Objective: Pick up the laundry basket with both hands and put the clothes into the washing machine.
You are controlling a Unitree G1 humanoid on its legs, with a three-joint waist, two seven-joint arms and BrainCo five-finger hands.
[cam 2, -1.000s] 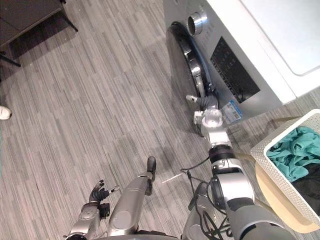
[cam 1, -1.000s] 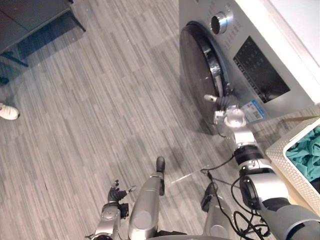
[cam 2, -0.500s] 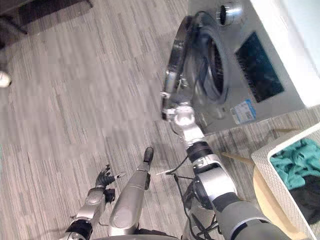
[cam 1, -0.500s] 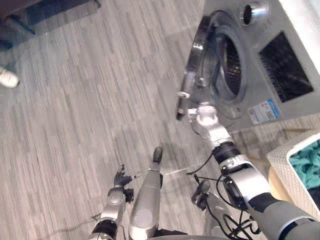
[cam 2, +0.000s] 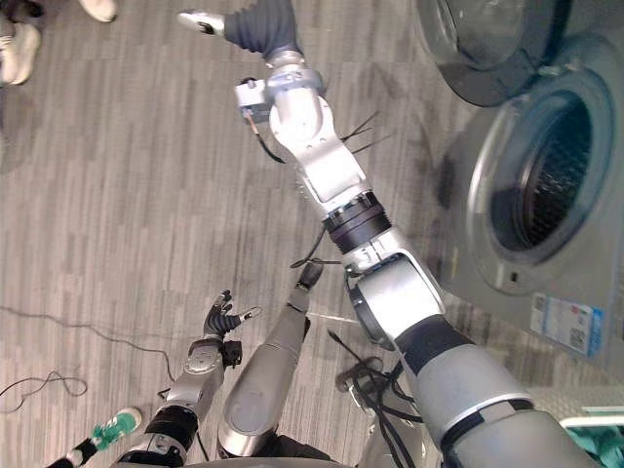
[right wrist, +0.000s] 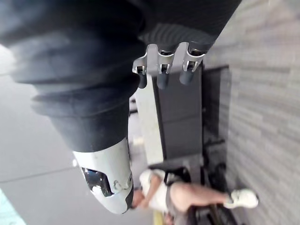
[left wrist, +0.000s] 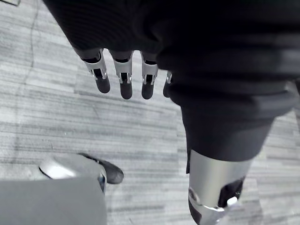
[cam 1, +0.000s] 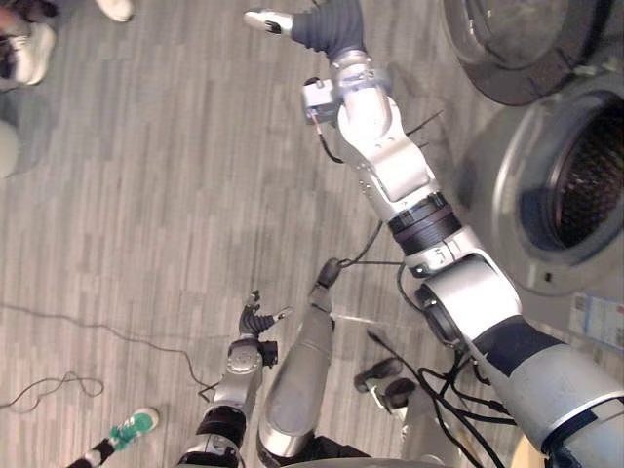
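While the washing machine (cam 2: 585, 263) stands with its door (cam 2: 483, 44) swung wide and the drum (cam 2: 536, 180) exposed, the main work is not yet begun. No cloth shows in the drum's mouth, and neither of the 2 hands carries anything.

The right hand (cam 1: 278, 19) is stretched far out over the floor (cam 1: 146, 195), past the door toward the far edge of the view. Its fingers (right wrist: 161, 70) are loose and released around nothing. The left hand (cam 1: 255, 322) hangs low near the floor's near edge, fingers relaxed and slightly spread, also empty.

A pale rim with a scrap of teal at the near right corner of the right eye view looks like the laundry basket (cam 2: 583, 422), though too little shows to be sure. If so, it sits on a light wooden stool or chair beside the machine, well apart from both hands. By this reading 1 step is done, the opening of the door. Lifting the basket and loading the clothes are left.

For room, the floor to the left of the machine is broad and bare. The open door juts out at the far right, so a turn toward the basket would likely need to clear its edge. People's shoes (cam 1: 29, 49) stand at the far left corner, and a green shoe (cam 1: 132, 424) is at the near left edge. That side is best kept clear of swinging arms.
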